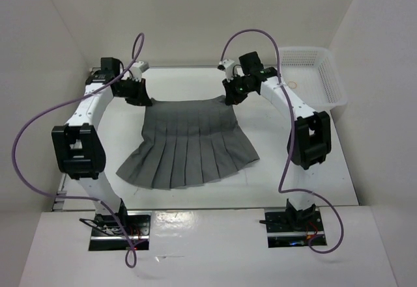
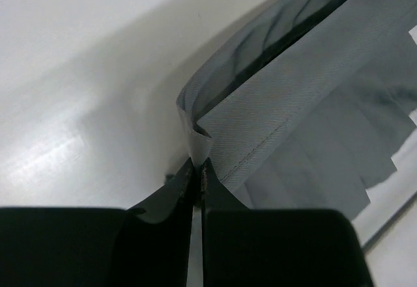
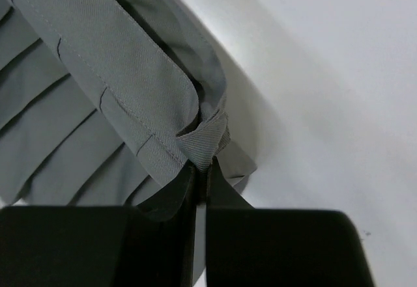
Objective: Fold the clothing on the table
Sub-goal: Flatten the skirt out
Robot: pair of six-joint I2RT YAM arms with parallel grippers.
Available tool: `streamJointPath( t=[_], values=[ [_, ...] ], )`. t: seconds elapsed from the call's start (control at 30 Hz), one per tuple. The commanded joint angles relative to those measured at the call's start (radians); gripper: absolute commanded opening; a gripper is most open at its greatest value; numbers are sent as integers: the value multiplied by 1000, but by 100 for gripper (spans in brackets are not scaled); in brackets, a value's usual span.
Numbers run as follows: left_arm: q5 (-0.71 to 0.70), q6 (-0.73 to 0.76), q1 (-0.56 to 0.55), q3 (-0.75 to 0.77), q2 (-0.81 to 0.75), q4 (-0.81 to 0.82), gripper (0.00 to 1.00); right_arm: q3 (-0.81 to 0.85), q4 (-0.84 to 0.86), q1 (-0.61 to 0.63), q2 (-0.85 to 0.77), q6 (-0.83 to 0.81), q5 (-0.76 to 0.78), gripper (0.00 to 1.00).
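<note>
Now | skirt: grey twill, pleated, flared | table: matte white

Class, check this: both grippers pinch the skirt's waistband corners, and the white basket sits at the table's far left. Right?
Wrong side: the top view shows the white basket at the far right of the table. The left gripper and right gripper do pinch the waistband corners of the skirt.

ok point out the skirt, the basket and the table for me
skirt [image 1: 189, 147], top view, middle pleats
basket [image 1: 334, 75], top view, right side wall
table [image 1: 254, 186], top view, bare patch by the hem
</note>
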Motion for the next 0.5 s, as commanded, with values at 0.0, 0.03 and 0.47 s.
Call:
streamJointPath(
  t=[0.0,0.03,0.47],
  values=[
    [-76,-4,5,143,87,91,10,137,68,-53,51,-12,96,0],
    [-76,-4,-6,167,109,91,10,159,59,-54,96,-12,97,0],
    [-384,-160,-6,344,236,232,91,504,90,-54,294,177,515,91]
  ],
)
